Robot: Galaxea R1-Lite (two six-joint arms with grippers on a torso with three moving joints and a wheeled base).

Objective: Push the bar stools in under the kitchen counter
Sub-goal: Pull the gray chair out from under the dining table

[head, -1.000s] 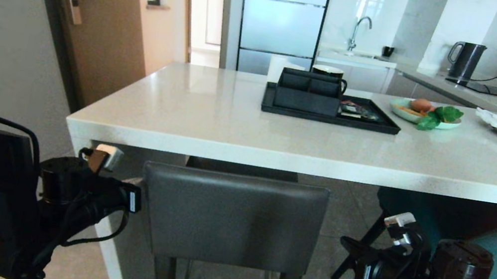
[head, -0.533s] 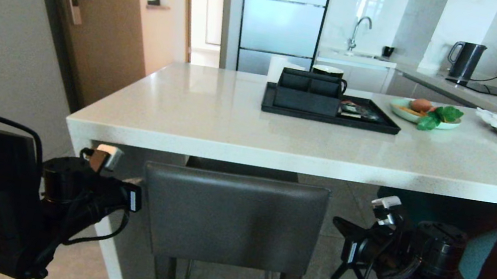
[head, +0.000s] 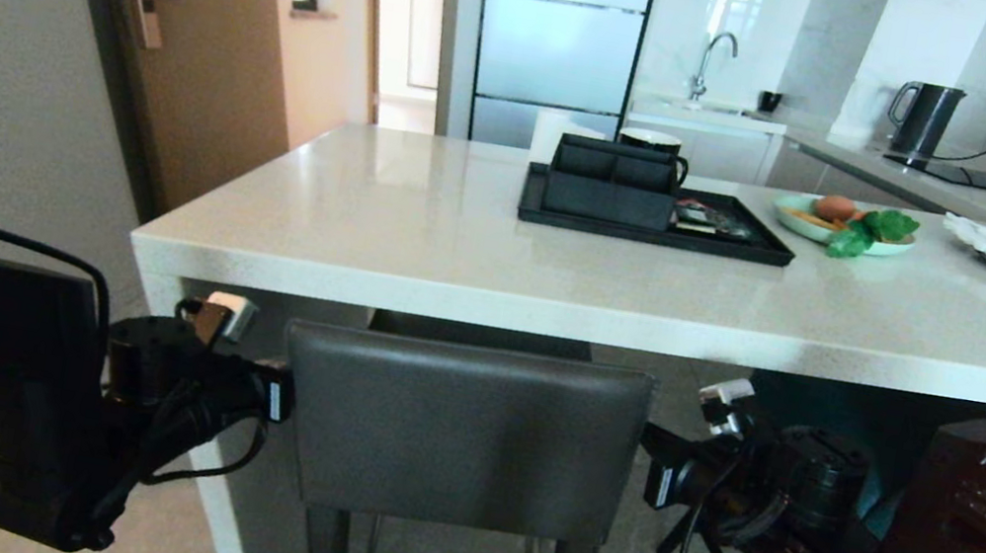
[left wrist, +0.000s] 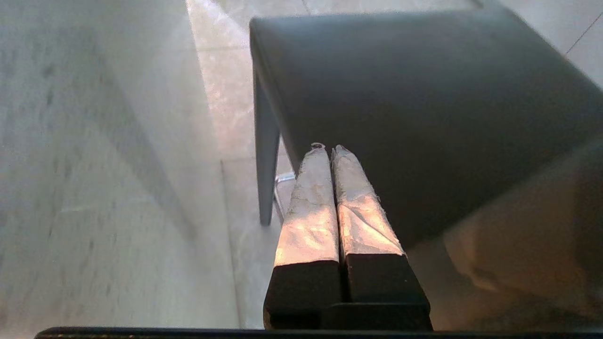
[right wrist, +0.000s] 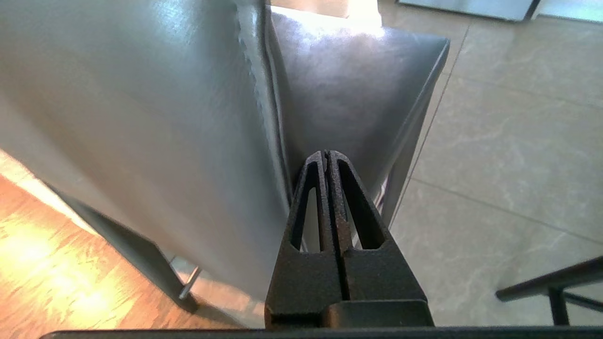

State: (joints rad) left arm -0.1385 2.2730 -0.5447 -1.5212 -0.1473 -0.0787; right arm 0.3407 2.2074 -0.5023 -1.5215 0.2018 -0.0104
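Head view: grey stool (head: 457, 431) partly under counter (head: 549, 301); closed left pincer (left wrist: 325, 150) and right pincer (right wrist: 326, 153) flank its back. Teal stool (head: 870, 420) remains.

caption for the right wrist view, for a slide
Right gripper, fingers shut, at the side edge of the grey bar stool where backrest meets seat, tiled floor beyond.

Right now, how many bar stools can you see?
2. The grey stool stands in the middle, its seat under the kitchen counter. The teal stool is on the right, mostly hidden behind the right arm. More could be hidden out of view.
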